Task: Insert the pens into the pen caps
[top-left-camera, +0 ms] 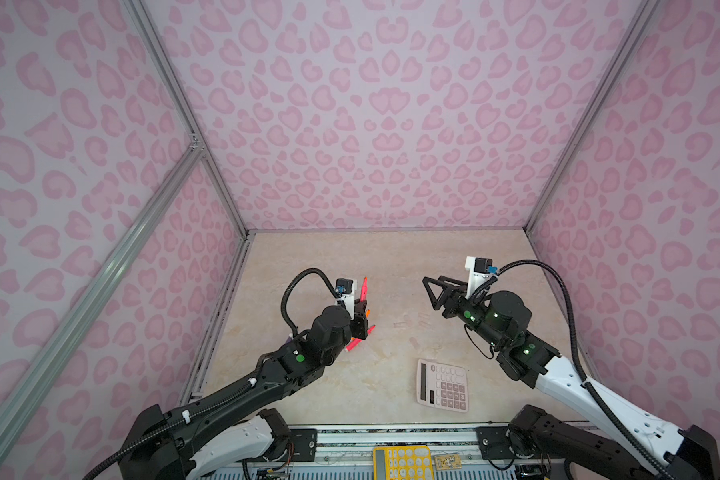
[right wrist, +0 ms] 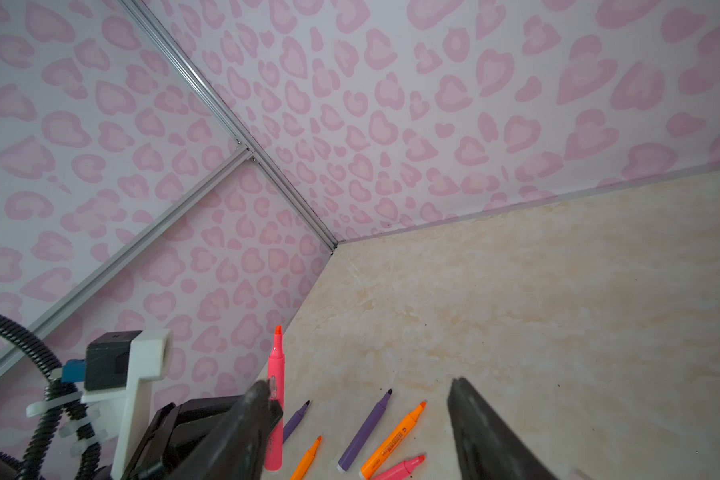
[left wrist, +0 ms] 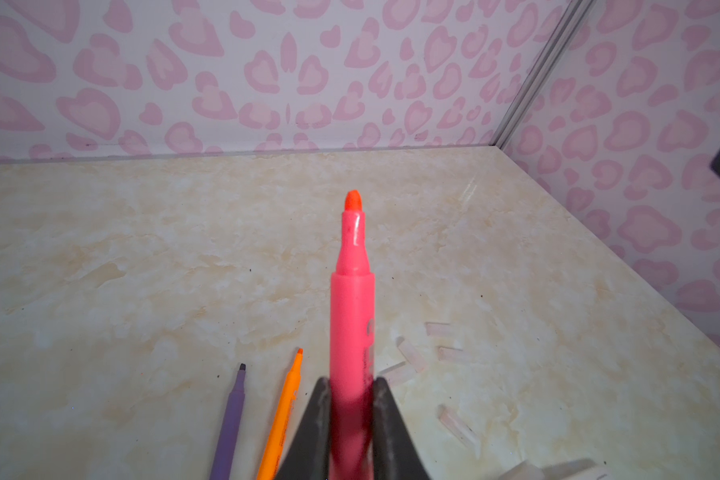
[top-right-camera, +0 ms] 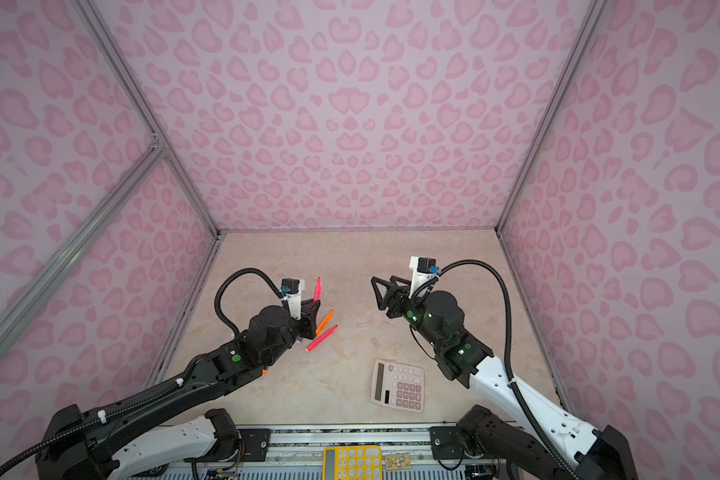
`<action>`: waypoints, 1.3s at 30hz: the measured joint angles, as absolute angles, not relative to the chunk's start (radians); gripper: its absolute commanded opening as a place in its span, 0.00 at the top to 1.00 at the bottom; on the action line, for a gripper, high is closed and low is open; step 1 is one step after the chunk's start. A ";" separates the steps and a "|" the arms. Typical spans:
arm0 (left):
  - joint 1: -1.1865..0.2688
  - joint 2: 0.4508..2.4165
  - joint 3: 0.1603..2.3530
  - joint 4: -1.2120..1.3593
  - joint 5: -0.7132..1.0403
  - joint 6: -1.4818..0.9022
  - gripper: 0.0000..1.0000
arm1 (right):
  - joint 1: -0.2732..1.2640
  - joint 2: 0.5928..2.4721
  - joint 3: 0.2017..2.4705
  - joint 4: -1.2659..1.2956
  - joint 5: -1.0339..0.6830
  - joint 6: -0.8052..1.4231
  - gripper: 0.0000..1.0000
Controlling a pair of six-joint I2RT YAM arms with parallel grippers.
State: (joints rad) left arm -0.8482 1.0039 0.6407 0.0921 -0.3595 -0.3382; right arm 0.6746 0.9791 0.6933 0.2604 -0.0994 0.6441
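My left gripper (left wrist: 352,384) is shut on a pink-red pen (left wrist: 352,299), held above the table with its orange tip pointing away; both top views show that pen (top-left-camera: 364,289) (top-right-camera: 317,289). Other pens lie on the table below it: purple (right wrist: 368,432), orange (right wrist: 393,440), pink-red (top-right-camera: 321,337). Several clear pen caps (left wrist: 412,355) lie loose on the beige surface between the arms, faint in a top view (top-left-camera: 422,320). My right gripper (top-left-camera: 430,294) (right wrist: 356,388) hovers open to the right of the caps, nothing between its fingers.
A pink calculator (top-left-camera: 441,384) lies near the front right. A yellow calculator (top-left-camera: 402,461) sits beyond the front rail. Pink patterned walls enclose the table on three sides.
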 measured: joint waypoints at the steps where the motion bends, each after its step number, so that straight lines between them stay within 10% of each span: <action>1: -0.848 0.990 0.631 0.099 -0.348 -0.336 0.96 | 0.693 0.987 0.693 0.263 -0.096 0.646 0.33; 21: -0.849 0.999 0.655 0.129 -0.088 -0.261 0.96 | 0.905 1.244 0.795 0.341 0.027 0.667 0.35; 36: -0.848 1.057 0.667 0.136 -0.072 -0.231 0.96 | 0.905 1.361 0.837 0.392 0.019 0.734 0.94; 39: -0.848 1.065 0.674 0.138 -0.075 -0.225 0.77 | 0.904 1.361 0.833 0.403 0.027 0.749 0.99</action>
State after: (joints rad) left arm -0.8482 1.0653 0.6739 0.1383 -0.0753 -0.2253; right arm 0.9043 1.3609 0.8333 0.4034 0.0269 0.7486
